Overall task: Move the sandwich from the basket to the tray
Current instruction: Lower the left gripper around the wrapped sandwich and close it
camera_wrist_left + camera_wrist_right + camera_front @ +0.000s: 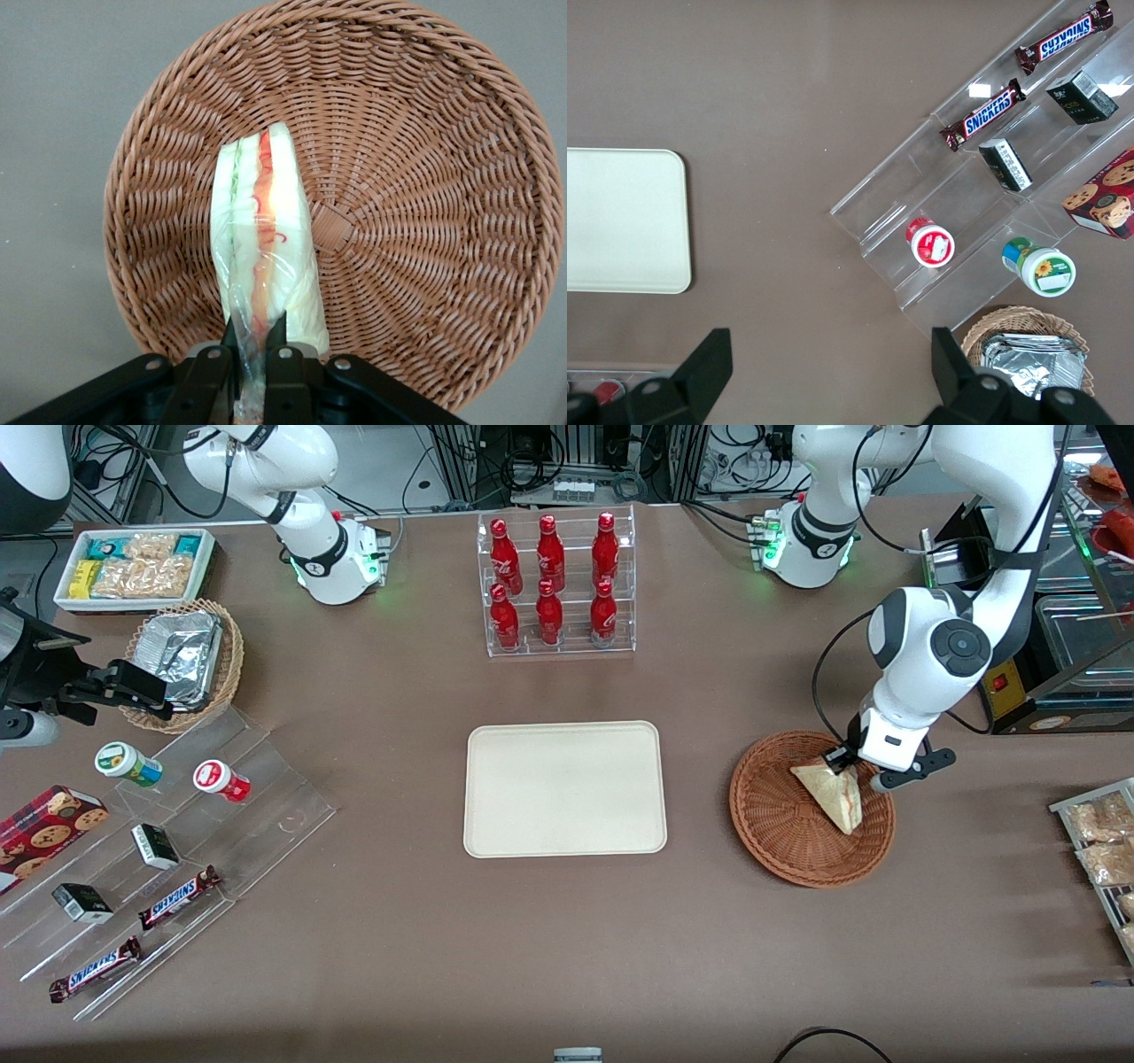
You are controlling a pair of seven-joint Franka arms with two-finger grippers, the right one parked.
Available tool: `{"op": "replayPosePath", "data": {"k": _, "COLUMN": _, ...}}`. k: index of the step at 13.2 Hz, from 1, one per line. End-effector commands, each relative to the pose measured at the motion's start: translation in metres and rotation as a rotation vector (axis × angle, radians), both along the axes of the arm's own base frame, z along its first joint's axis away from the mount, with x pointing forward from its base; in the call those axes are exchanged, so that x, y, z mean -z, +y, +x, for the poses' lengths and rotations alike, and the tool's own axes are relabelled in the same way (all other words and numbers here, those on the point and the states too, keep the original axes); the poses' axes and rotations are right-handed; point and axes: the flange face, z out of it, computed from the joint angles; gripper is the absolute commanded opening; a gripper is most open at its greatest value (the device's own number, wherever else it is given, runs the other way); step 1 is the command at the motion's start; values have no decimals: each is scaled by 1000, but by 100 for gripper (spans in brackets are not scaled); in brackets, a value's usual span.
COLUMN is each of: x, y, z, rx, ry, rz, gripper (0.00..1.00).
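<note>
tabletop basket (pixel 780 841) holds end effector (pixel 252 332)-pinched sandwich (pixel 266 239).

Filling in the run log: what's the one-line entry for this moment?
phase: grasp | gripper: shut on sandwich corner | sandwich: above basket | tray: bare

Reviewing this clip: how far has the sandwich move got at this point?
Done: the pincer has reached the basket and is shut on one end of the sandwich. In hand: the grasp; the sandwich hangs over the basket, whether lifted clear I cannot tell. Left: carry it to the tray, which is bare, and release.
</note>
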Motion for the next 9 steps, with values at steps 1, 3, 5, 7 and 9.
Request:
{"op": "replayPosePath", "data": {"k": 1, "x": -32, "y": 0, "z": 9, "rx": 3, "ry": 18, "rz": 7, "gripper": 0}}
{"op": "replayPosePath", "data": {"k": 3, "x": -55, "y": -3, "z": 17, "rx": 16, "ry": 51, "rz": 20, "gripper": 0}}
{"op": "replayPosePath", "data": {"k": 5, "x": -83, "y": -4, "z": 24, "rx": 58, "ry": 63, "rz": 26, "gripper": 0}}
{"op": "replayPosePath", "data": {"k": 7, "x": -109, "y": -4, "z": 28, "rx": 94, "ry": 70, "rz": 30, "gripper": 0}}
{"op": "replayPosePath", "data": {"k": 9, "x": -128, "y": -6, "z": 34, "rx": 97, "ry": 72, "rz": 30, "gripper": 0}}
